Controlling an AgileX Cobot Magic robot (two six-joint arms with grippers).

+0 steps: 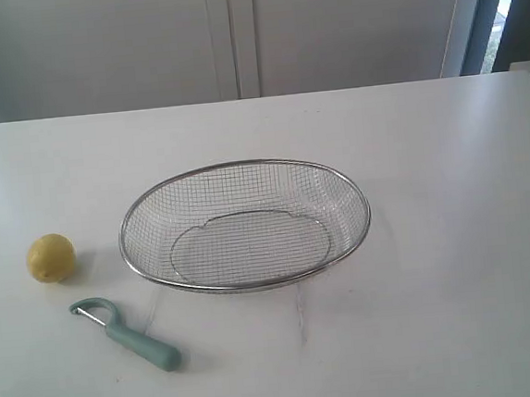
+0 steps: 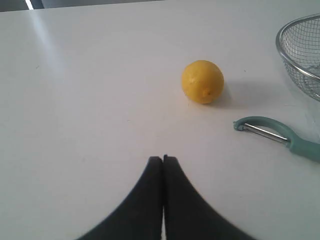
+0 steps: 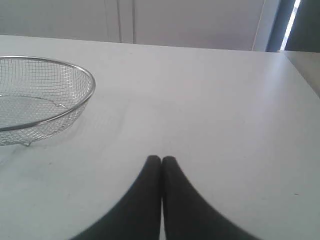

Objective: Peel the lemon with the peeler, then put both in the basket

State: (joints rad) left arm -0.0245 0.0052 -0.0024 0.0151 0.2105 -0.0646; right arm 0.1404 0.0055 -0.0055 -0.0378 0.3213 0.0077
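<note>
The yellow lemon [image 1: 51,258] [image 2: 202,82] rests on the white table, left of the wire-mesh basket [image 1: 240,165] [image 2: 300,55] [image 3: 75,108]. In front of the lemon lies the teal-handled peeler [image 1: 128,336] [image 2: 280,136], its looped head toward the lemon. Neither arm shows in the exterior view. My left gripper [image 2: 163,159] is shut and holds nothing, well short of the lemon and peeler. Over bare table beside the basket, my right gripper [image 3: 161,159] is shut with nothing in it.
The white table [image 1: 454,238] runs back to a pale wall with cabinet panels [image 1: 232,34]. A dark window frame [image 1: 494,2] stands at the far right. Nothing lies in the basket.
</note>
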